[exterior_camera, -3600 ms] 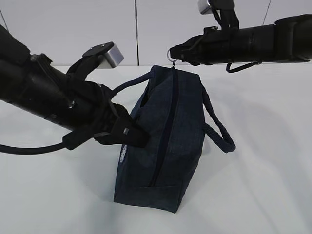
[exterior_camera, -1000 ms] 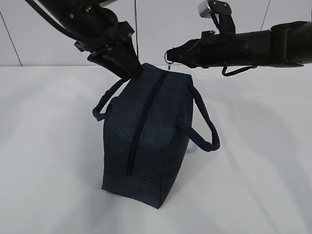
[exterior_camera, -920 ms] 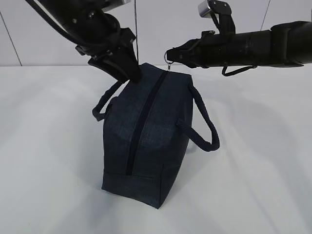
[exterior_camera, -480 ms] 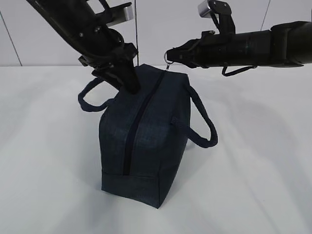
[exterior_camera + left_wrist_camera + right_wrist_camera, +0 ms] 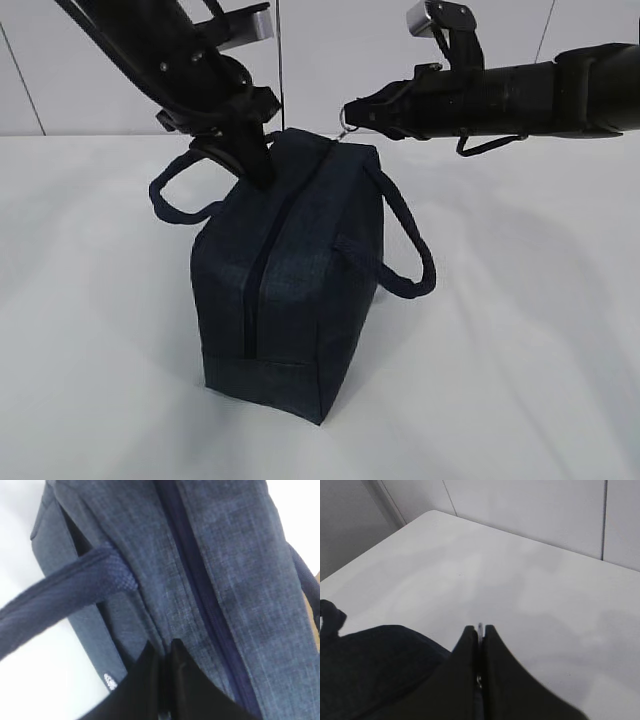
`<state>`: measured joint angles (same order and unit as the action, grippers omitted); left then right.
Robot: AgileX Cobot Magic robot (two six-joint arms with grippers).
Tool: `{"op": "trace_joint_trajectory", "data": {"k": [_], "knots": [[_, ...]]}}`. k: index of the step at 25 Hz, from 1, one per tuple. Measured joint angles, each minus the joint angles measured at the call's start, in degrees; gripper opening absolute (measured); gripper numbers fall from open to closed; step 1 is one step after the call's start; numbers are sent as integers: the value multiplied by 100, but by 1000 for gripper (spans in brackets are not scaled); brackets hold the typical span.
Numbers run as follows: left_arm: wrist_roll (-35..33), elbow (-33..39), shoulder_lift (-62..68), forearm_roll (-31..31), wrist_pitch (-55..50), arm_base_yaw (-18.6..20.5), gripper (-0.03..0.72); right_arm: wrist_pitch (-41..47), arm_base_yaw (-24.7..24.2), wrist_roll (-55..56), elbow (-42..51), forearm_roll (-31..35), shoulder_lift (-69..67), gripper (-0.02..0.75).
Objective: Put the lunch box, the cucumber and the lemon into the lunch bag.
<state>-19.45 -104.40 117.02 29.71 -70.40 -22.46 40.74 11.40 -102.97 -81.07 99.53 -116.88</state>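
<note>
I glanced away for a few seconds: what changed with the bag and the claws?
The left claw rose from the bag's side to its top and pinched the fabric beside the zipper; the bag tilted more. The right claw stayed clamped on the ring pull.

Both my arms are up high, grippers pinched closed.

My left arm slants down from the upper left, wrist bent steeply, and my left gripper points downward with its jaws pressed together on a fold of the lunch bag's top fabric. My right arm reaches in level from the right, nearly horizontal, and my right gripper is clamped on the silver ring pull.
</note>
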Motion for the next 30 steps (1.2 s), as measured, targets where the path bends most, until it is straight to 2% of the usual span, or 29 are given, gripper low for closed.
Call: {"op": "trace_joint_trajectory", "data": {"k": [19, 30], "knots": [[10, 0, -899, -102, -12, -11, -5, -531, 10, -247, -300, 77, 0, 7], [23, 23, -1450, -80, -12, -11, -5, -261, 75, -236, -549, 248, -369, 7]]}}
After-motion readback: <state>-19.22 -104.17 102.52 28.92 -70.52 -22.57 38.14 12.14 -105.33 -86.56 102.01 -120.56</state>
